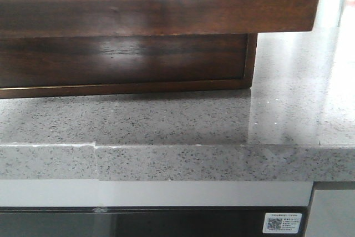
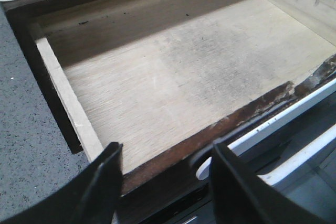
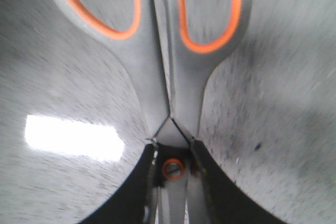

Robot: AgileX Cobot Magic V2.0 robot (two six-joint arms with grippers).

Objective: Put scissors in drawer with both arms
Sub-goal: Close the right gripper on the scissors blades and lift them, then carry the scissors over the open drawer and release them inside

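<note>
Scissors [image 3: 170, 77] clamped in right end effector [image 3: 172, 169], drawer [image 2: 173, 72] open

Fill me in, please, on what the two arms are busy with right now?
The right tool is shut on the scissors, gripping them near the orange pivot with the grey, orange-lined handle loops pointing away over speckled grey countertop. The left tool is open and holds nothing; it sits at the front edge of the drawer, which is pulled open and shows a bare pale wooden floor. The scissors are not in the drawer yet.
</note>
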